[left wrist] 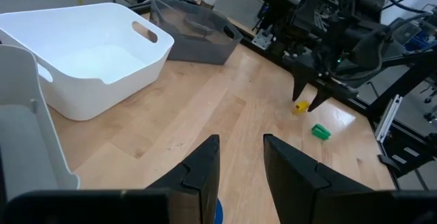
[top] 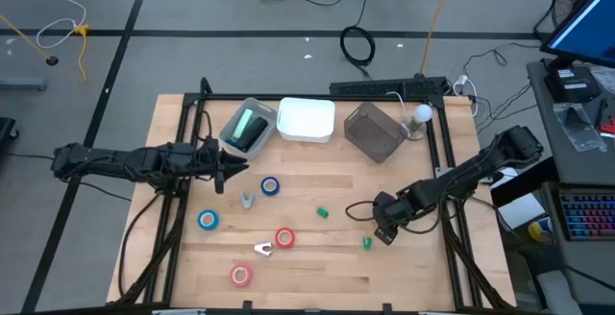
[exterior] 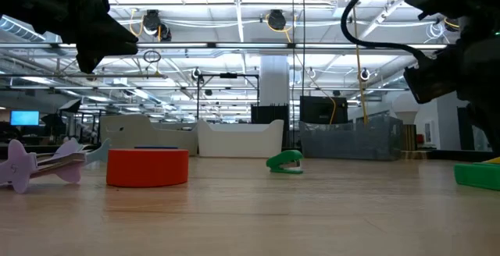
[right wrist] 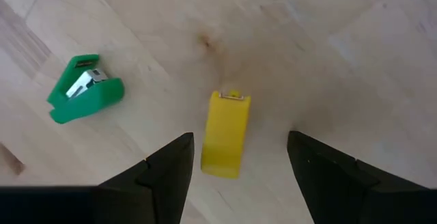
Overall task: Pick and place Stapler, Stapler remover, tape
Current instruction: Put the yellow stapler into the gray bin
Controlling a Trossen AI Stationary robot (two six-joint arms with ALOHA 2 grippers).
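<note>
Left gripper point(top: 237, 168) above the bench's back-left part, fingers parted, nothing held. Tape point(top: 270, 186) rolls toward the front-left: light, rigid rings, best pinched across the rim. Right gripper point(right wrist: 235, 157) partly open, straddling small yellow stapler point(right wrist: 226, 134) near the right edge: light, smooth plastic, likely slippery; long sides recommended.

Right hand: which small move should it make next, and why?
Probably lower straight down and close. The right hand is open above the table, and the small yellow stapler lies between its fingers, apart from the green stapler.
</note>
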